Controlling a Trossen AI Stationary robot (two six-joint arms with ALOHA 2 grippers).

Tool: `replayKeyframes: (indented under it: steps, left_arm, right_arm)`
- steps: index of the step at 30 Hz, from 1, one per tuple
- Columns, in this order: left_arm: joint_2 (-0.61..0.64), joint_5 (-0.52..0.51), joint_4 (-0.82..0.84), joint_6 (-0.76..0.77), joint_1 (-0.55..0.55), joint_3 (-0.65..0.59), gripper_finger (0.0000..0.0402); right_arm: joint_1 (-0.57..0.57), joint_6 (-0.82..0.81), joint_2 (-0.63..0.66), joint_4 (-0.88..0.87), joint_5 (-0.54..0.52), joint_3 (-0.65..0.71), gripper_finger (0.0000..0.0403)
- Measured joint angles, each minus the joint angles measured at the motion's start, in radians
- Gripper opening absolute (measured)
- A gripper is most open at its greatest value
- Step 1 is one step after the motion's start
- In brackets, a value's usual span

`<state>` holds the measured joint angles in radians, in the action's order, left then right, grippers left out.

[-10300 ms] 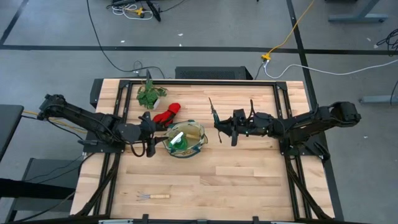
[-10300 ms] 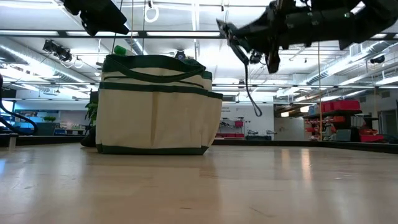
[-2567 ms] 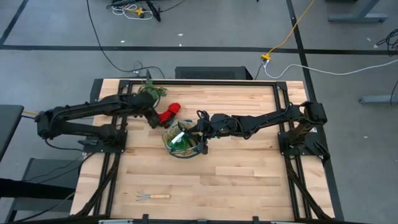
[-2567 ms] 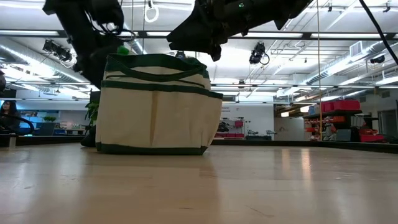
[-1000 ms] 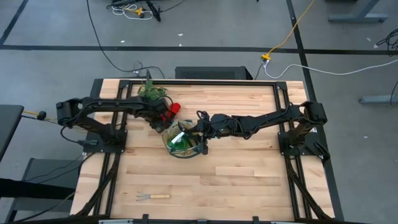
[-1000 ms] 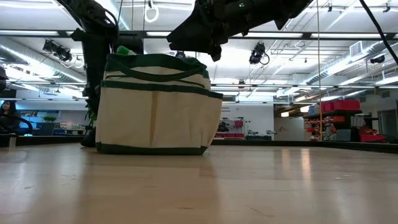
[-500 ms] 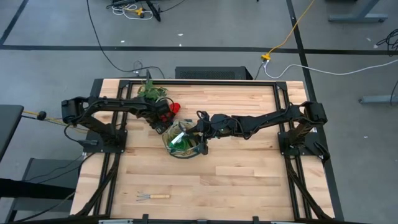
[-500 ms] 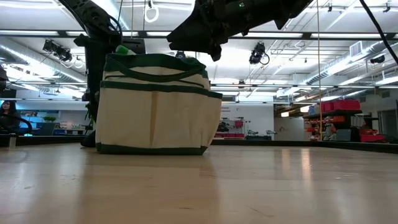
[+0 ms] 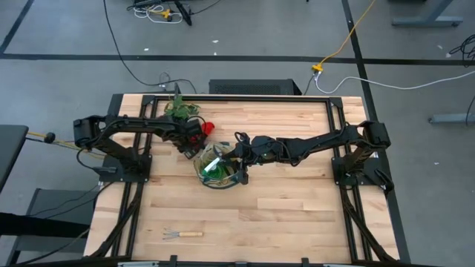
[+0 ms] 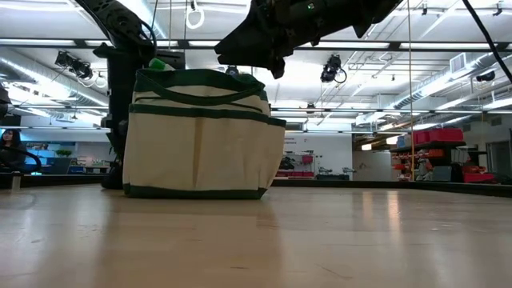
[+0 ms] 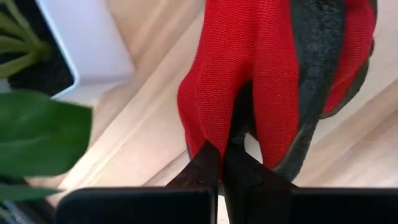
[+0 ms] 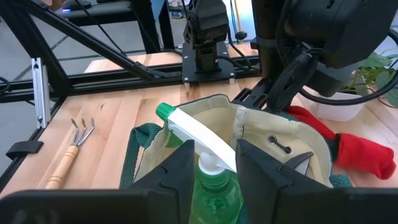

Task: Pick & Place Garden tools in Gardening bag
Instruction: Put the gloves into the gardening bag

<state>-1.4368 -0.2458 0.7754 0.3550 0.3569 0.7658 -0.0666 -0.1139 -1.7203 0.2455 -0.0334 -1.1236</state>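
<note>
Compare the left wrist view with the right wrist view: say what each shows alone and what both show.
Left wrist only: the left gripper shut on the gloves, close up. Right wrist only: the spray bottle in the bag between the open right gripper's fingers, and a hand fork on the table. Both: the gloves and the plant's white pot.

We count one canvas bag (image 9: pixel 220 167) on the table, and one green spray bottle (image 12: pixel 208 176) standing in it, right in front of the right gripper's fingers (image 12: pixel 184 163). We see one bunch of red gloves (image 11: pixel 261 74), pinched at its edge between the left gripper's fingertips (image 11: pixel 208 163). We find one hand fork (image 9: pixel 182 235) lying well away from both grippers. One leafy plant (image 9: pixel 180 108) sits just beyond the gloves. Two robot arms are at work.
</note>
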Motion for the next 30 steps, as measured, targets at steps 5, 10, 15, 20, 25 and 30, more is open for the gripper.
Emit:
replayKeyframes:
  steps: [5, 10, 15, 20, 25, 30]
  left_arm:
    - [0.021, -0.004, 0.017, 0.006, -0.002, 0.000, 0.0005]
    - [0.076, -0.004, 0.031, 0.025, -0.002, 0.000, 0.0004]
    - [0.153, -0.004, 0.040, 0.043, -0.013, 0.000, 0.0004]
    - [0.236, -0.006, 0.054, 0.062, -0.036, 0.000, 0.0003]
    - [0.314, -0.023, 0.091, 0.084, -0.043, 0.000, 0.0003]
    - [0.394, -0.034, 0.115, 0.107, -0.042, 0.000, 0.0003]
  right_arm:
    - [0.000, 0.000, 0.000, 0.000, 0.000, 0.000, 0.0119]
    - [0.000, 0.000, 0.000, 0.000, 0.000, 0.000, 0.0119]
    - [0.000, 0.000, 0.000, 0.000, 0.000, 0.000, 0.0119]
    - [0.000, 0.000, 0.000, 0.000, 0.000, 0.000, 0.0119]
    - [0.000, 0.000, 0.000, 0.000, -0.001, 0.000, 0.0119]
    - [0.000, 0.000, 0.000, 0.000, -0.003, 0.000, 0.0119]
